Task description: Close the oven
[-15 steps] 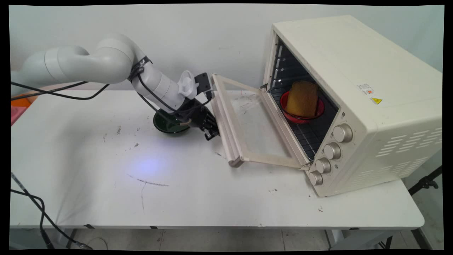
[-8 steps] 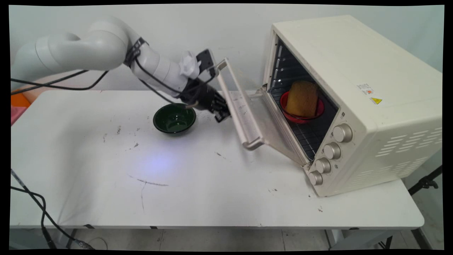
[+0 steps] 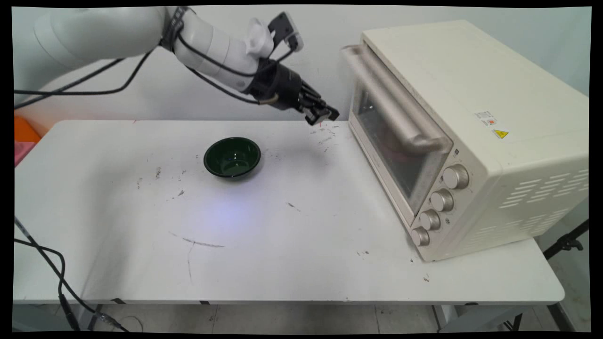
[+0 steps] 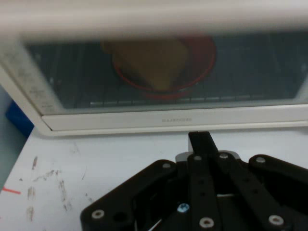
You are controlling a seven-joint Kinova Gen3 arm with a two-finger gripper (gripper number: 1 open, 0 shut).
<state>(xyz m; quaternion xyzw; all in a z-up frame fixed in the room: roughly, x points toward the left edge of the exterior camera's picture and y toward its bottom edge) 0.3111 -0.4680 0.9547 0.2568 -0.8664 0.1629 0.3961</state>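
Gripper point(image 3: 321, 114) fingers are pressing together, holding nothing, hanging above the table point(image 3: 282, 263) just at nine o'clock of the oven's closed door point(image 3: 395, 141). Behind the glass a red bowl point(image 4: 163, 67) is sitting; a green bowl point(image 3: 232, 157) is lying toward eight or nine o'clock.

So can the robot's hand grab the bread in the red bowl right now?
Probably not. The oven door looks shut, so its glass stands between the gripper and the bread in the red bowl.
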